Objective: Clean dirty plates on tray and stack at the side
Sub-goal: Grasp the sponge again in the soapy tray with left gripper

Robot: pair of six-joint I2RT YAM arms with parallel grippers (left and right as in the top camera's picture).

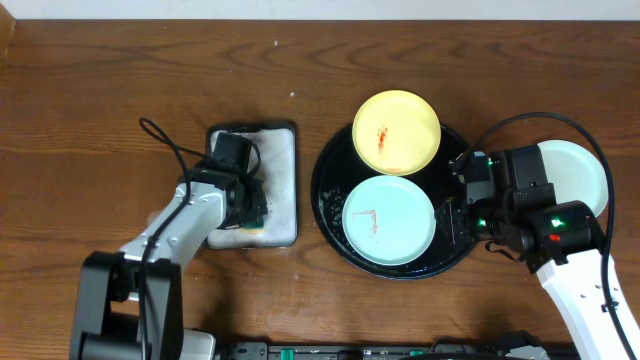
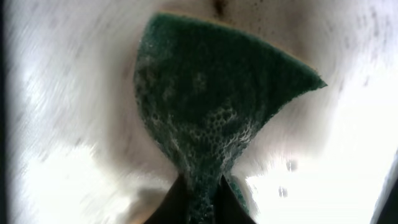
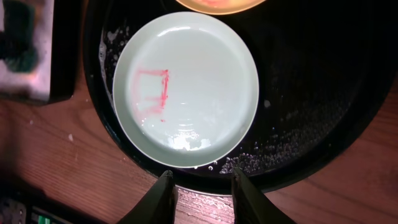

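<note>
Plates are in three places, all read from the big black tray [image 1: 326, 180]: a pale yellow one [image 1: 397, 131] with a red-orange smear at the tray's far edge, seemingly riding on the rim; a mint one [image 1: 389, 220] with a red scrawl flat in the tray's near half; and a third pale one [image 1: 580, 170] on the wood off the tray's right side, partly hidden by the right arm. Left of the tray lies a small grey-white tray [image 1: 283, 185], and over it the left gripper [image 2: 202, 202] is clamped tight on a teal sponge [image 2: 211, 106] that looks foamy and wet. The right gripper [image 3: 202, 196] hangs over the tray's right side just beside the mint plate, its fingers spread with nothing between them. Suds and droplets speckle the tray floor, so my worry is slip: a scrub stroke could skate the mint plate across the wet black surface if the right arm does not brace it, and a soapy glazed edge may slide out of a pinch on the way to the stack. A loaded sponge may also drip on the crossing. The table [image 1: 100, 100] is dark, grained wood; a pale strip of wall shows beyond the tray.
</note>
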